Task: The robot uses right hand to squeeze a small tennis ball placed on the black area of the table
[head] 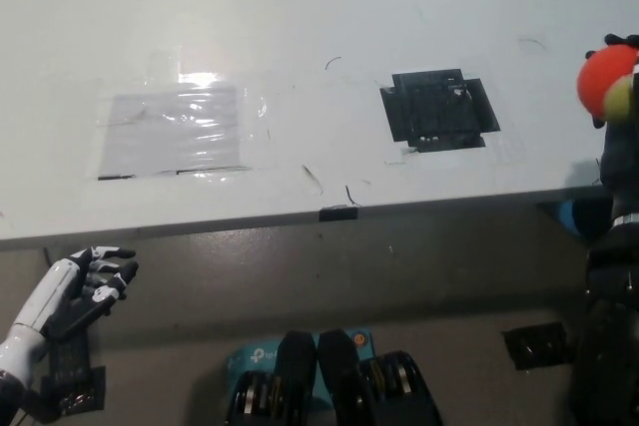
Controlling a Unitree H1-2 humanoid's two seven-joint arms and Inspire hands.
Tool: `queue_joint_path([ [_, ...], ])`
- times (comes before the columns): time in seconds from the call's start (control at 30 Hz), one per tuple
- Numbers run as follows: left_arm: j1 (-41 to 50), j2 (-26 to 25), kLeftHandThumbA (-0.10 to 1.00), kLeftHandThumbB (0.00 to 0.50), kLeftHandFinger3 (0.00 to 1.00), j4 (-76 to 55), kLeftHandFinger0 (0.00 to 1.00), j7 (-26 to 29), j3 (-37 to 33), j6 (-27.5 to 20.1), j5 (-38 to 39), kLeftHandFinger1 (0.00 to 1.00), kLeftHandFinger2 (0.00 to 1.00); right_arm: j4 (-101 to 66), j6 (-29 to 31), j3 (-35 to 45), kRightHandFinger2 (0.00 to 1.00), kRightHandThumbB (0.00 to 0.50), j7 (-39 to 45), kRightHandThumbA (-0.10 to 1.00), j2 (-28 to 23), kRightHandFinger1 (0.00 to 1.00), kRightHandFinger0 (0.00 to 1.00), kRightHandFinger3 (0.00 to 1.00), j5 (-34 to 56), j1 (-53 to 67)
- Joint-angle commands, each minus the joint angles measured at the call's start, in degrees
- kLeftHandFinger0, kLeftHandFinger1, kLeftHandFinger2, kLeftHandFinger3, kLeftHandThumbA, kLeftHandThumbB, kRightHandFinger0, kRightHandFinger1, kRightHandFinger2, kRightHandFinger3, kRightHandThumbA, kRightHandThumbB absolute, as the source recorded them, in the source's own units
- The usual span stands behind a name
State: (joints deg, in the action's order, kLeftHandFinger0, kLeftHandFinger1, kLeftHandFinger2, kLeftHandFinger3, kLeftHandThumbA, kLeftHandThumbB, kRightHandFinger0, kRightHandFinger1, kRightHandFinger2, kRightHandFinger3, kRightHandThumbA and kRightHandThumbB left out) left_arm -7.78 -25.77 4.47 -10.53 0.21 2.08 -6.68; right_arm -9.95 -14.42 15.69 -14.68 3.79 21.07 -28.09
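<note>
Right robot hand (621,82) is raised at the far right edge, black forearm upright below it, fingers wrapped around something. Left robot hand (92,281) hangs low at lower left, fingers loosely curled, holding nothing.

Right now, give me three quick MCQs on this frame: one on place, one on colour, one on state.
1. Where is the ball?
A on the black patch
B at the right edge, in the right robot hand
C on the clear film

2. The ball looks mostly
A red
B blue
C white

3. The black patch is
A bare
B covered by the ball
C under the left robot hand

B: right robot hand holds it off the patch.
A: red with a yellow-green part.
A: nothing on it; left robot hand rests below the table edge.
</note>
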Motion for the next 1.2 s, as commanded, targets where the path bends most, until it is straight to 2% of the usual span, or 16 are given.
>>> queue_joint_path([
  [0.0, -0.1, -1.3, 0.72, 0.02, 0.73, -2.3, 0.45, -0.2, 0.6, -0.4, -0.6, 0.52, 0.64, 4.8, 0.9, -5.1, 0.31, 0.047, 3.9, -0.1, -6.4, 0.0, 0.0, 0.4, -7.9, -4.1],
  [0.07, 0.0, -1.3, 0.72, 0.019, 0.73, -2.4, 0.45, -0.3, 0.6, -0.5, -0.5, 0.52, 0.64, 7.0, 3.1, -6.8, 0.34, 0.048, 4.5, -0.1, -8.3, 0.0, 0.0, 0.44, -9.4, -4.8],
  [0.1, -0.1, -1.4, 0.71, 0.013, 0.73, -2.0, 0.45, -0.3, 0.5, -1.1, -0.5, 0.52, 0.63, 11.2, 7.3, -10.7, 0.31, 0.099, 2.6, -0.1, -11.8, 0.0, 0.0, 0.41, -18.0, -6.7],
  [0.2, -0.1, -1.4, 0.7, 0.011, 0.73, -2.0, 0.43, -0.1, 0.5, -1.1, -0.6, 0.51, 0.63, 16.7, 12.6, -15.8, 0.35, 0.094, 2.5, -0.1, -16.5, 0.0, 0.0, 0.4, -25.4, -9.2],
  [0.3, -0.1, -1.3, 0.69, 0.002, 0.73, -2.0, 0.44, 0.0, 0.5, -1.0, -0.5, 0.52, 0.63, 19.0, 11.5, -23.4, 0.3, 0.188, 2.6, -0.1, -22.0, 0.0, 0.0, 0.34, -35.6, -12.2],
  [0.43, 0.1, -1.2, 0.67, 0.0, 0.75, -1.9, 0.42, -0.2, 0.6, -1.4, -0.1, 0.51, 0.62, 22.6, 6.4, -35.7, 0.52, 0.144, 7.4, -0.1, -28.8, 0.13, 0.0, 0.39, -47.6, -16.6],
  [0.53, 0.1, -1.3, 0.66, 0.001, 0.73, -2.0, 0.43, -0.4, 0.5, -0.9, -0.1, 0.51, 0.63, 25.6, 1.6, -42.5, 0.69, 0.029, 11.7, -0.1, -30.4, 0.29, 0.0, 0.47, -51.4, -19.8],
  [0.7, 0.1, -1.4, 0.71, 0.027, 0.71, -2.1, 0.44, -0.3, 0.6, -0.2, -0.1, 0.51, 0.62, 30.8, 0.9, -48.1, 0.43, 0.0, 13.2, -0.1, -29.8, 0.22, 0.0, 0.3, -51.8, -22.4],
  [0.73, -0.3, -1.3, 0.71, 0.027, 0.72, -2.0, 0.44, -0.5, 0.5, 0.0, 0.0, 0.52, 0.62, 31.9, 1.3, -49.4, 0.5, 0.018, 13.1, -0.1, -30.1, 0.38, 0.15, 0.36, -52.7, -22.9],
  [0.77, -0.3, -1.1, 0.71, 0.046, 0.72, -2.4, 0.44, -0.4, 0.7, 0.6, 0.3, 0.51, 0.62, 33.2, -2.0, -53.1, 0.77, 0.081, 15.9, -0.1, -29.6, 0.67, 0.33, 0.56, -54.9, -24.7],
  [0.83, -0.2, -1.0, 0.71, 0.03, 0.7, -2.9, 0.43, -0.3, 0.7, 0.6, 0.2, 0.5, 0.6, 34.8, -2.9, -55.7, 0.95, 0.117, 16.8, -0.1, -29.1, 0.82, 0.37, 0.69, -55.9, -26.0],
  [0.87, -0.2, -1.0, 0.7, 0.021, 0.7, -3.2, 0.42, -0.3, 0.6, 0.5, 0.1, 0.49, 0.59, 35.8, -3.5, -57.0, 1.0, 0.146, 17.3, -0.06, -28.5, 1.0, 0.47, 0.81, -56.1, -26.8],
  [0.93, -0.1, -1.0, 0.7, 0.022, 0.69, -3.4, 0.41, -0.3, 0.6, 0.3, 0.1, 0.49, 0.59, 36.9, -4.3, -58.5, 1.0, 0.157, 17.7, -0.04, -27.9, 1.0, 0.53, 0.86, -56.1, -27.6],
  [1.0, -0.2, -1.3, 0.69, 0.006, 0.69, -3.7, 0.41, -0.5, 0.3, 0.6, -0.3, 0.49, 0.59, 39.7, -4.2, -61.3, 1.0, 0.203, 18.3, 0.12, -26.2, 1.0, 0.79, 1.0, -56.8, -29.2],
  [1.07, -0.5, -1.4, 0.68, 0.001, 0.68, -3.3, 0.41, -0.7, 0.2, -0.1, -0.1, 0.49, 0.58, 40.6, -5.2, -62.6, 1.0, 0.219, 18.9, 0.18, -25.5, 1.0, 0.95, 1.0, -56.7, -29.7],
  [1.17, -0.3, -1.3, 0.67, 0.006, 0.68, -3.4, 0.42, -0.8, 0.2, 0.1, 0.1, 0.49, 0.58, 42.4, -6.4, -65.3, 1.0, 0.314, 19.6, 0.28, -24.4, 1.0, 1.0, 1.0, -57.6, -30.7],
])
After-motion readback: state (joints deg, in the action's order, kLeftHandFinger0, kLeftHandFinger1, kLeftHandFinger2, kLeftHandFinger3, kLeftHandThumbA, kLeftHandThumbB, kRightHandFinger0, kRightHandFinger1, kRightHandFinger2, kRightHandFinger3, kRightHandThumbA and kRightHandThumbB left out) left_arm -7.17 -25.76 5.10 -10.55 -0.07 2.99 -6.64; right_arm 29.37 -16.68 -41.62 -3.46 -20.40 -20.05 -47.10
